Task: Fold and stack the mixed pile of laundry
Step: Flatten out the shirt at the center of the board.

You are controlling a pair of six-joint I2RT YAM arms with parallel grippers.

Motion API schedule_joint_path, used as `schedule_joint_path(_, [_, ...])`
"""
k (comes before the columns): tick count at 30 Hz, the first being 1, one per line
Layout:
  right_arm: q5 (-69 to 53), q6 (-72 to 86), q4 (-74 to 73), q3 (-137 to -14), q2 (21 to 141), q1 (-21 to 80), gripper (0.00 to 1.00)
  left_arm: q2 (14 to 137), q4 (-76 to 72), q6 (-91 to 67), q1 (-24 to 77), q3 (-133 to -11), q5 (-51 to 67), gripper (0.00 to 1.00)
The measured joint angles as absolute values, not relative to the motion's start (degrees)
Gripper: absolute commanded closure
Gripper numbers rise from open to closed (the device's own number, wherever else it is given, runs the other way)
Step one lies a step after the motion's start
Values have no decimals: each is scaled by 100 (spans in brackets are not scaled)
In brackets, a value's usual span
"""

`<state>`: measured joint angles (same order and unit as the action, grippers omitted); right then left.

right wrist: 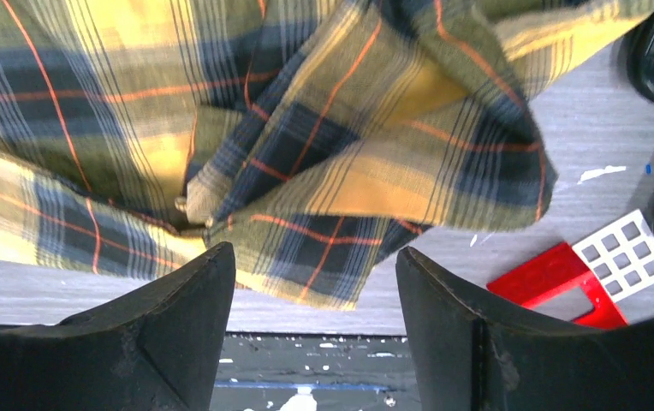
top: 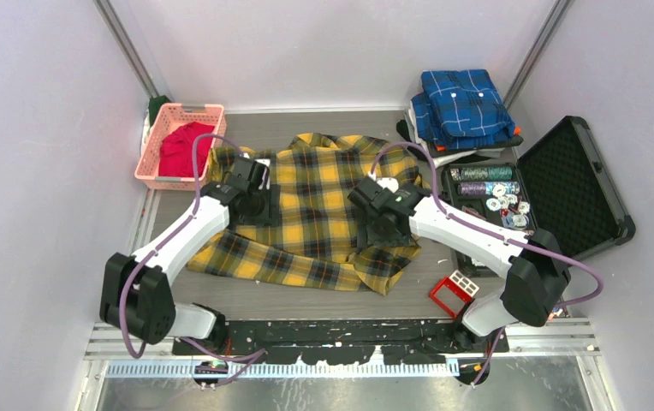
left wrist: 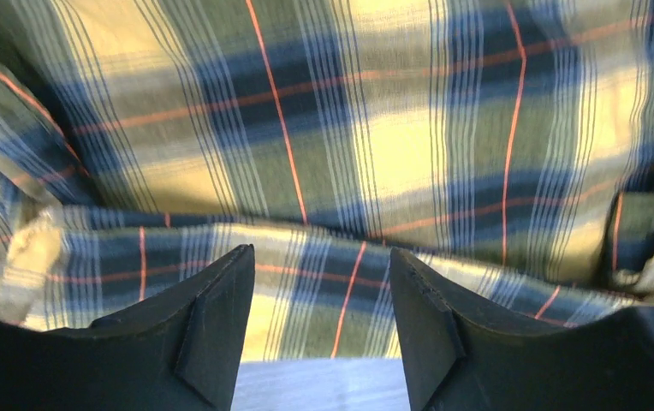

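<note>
Top view first. The shirt [top: 324, 214] lies spread flat on the table [top: 306, 295], collar away from me, and both my tools are down over it. My left gripper [top: 255, 201] sits above its left flank and my right gripper [top: 383, 224] above the right flank, near the rumpled lower corner. The red tee [top: 182, 147] is bunched in the pink basket [top: 193, 109], well off beyond my left tool, not yet folded. Folded blue plaid [top: 465, 107] is stacked far past my right tool.

Left wrist now. My left gripper [left wrist: 321, 257] is spread wide with nothing between the fingers [left wrist: 212, 325]. Straight ahead of the tips is plaid [left wrist: 392, 154], with a doubled edge running across just beyond them and a sliver of bare table under my palm.

Right wrist. My right gripper [right wrist: 315, 253] is also gaping and empty. Ahead of the tips the shirt [right wrist: 349, 128] is gathered into a knot of creases, its hem just past the left fingertip. Bare table [right wrist: 580, 145] shows to the right, along with a small red frame [right wrist: 563, 274] off my right finger.

As for handling, I judge this to be thin woven cotton: light, limp, and apt to drape and drag, with nothing stiff in it except the placket and seams. A single layer could slip from a pinch, so I'd bite a doubled edge. On the left that means the fold right in front of the tips, and on the right the hem by that crease cluster. I'd lift both together so the panel carries over without twisting.
</note>
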<state>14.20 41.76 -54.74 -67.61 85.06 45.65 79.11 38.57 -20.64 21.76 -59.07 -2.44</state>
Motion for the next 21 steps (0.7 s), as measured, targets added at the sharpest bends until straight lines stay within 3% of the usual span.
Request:
schedule_joint_path(4, [1653,4521,-5780,-6764,8525,5002,25,7380,4145,-2082,2340,-5570,-152,38])
schedule_joint_path(14, [2445,5387,-5682,-7026,9461,5024,27,6274,4362,-2115,2375,-5481,-141,37])
schedule_joint_path(18, [2733,5693,-5677,-7022,9605,5024,46,6178,4372,-2204,2390,-5374,-137,38])
schedule_joint_path(21, [2917,5902,-5680,-7006,9601,5024,73,6119,4379,-2215,2388,-5319,-137,38])
